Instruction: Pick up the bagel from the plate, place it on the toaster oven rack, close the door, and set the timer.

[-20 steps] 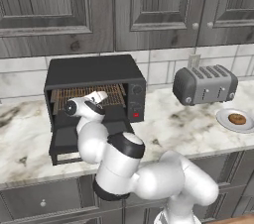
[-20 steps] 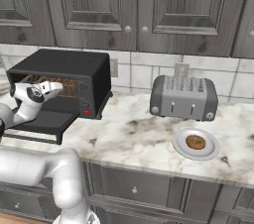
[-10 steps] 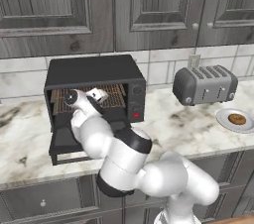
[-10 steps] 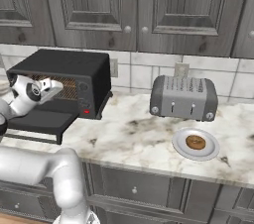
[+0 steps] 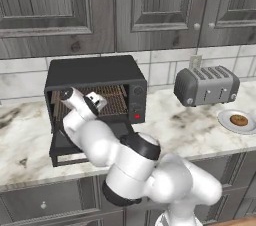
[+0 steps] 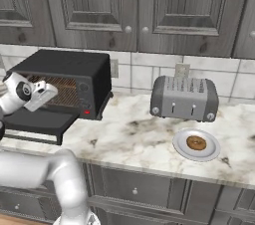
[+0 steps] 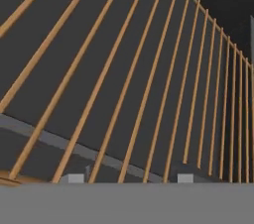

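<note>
Right base view: the bagel (image 6: 196, 143) lies unpicked on the plate (image 6: 214, 148), lower right; tool (image 5: 98, 101) state cannot be told; reaching is next.

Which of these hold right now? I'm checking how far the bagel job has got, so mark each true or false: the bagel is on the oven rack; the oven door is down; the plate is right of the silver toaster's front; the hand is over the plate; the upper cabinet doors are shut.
1. The bagel is on the toaster oven rack. False: it lies on the plate.
2. The door is down. True.
3. The plate sits in front of the silver toaster, toward its right end. True.
4. The gripper is over the plate. False: it is at the oven's mouth.
5. The upper cabinet doors are shut. True.
</note>
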Available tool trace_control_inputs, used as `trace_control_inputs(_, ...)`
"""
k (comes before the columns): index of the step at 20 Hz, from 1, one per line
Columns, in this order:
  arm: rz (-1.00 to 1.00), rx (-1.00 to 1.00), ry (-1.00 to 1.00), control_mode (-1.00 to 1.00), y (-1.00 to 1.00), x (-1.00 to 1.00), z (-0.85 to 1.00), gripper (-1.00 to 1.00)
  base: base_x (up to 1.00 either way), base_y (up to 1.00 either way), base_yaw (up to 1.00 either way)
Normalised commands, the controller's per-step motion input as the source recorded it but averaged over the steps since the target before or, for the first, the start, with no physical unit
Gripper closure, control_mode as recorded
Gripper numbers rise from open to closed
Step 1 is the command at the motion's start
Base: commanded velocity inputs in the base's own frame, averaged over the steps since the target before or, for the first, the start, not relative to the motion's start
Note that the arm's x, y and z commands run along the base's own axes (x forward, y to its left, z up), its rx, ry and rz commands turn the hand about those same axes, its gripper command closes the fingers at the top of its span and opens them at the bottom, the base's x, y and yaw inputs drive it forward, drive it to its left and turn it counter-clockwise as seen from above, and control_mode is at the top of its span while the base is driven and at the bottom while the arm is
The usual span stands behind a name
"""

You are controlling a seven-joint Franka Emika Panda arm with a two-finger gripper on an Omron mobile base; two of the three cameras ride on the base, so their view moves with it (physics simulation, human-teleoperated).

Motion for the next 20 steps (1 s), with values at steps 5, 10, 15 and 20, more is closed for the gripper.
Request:
trace_control_inputs(5,0.0,0.0,0.03,-1.0,0.0,-1.0,-0.61,1.0,0.0,0.0,0.0)
trace_control_inputs(10,0.0,0.0,0.09,-1.0,0.0,-0.97,-0.55,1.0,0.0,0.0,0.0)
trace_control_inputs(15,0.0,0.0,0.09,-1.0,0.0,-0.61,-0.42,-1.0,0.0,0.0,0.0)
trace_control_inputs(20,-0.05,0.06,-0.01,-1.0,-0.31,-0.42,0.41,-1.0,0.0,0.0,0.0)
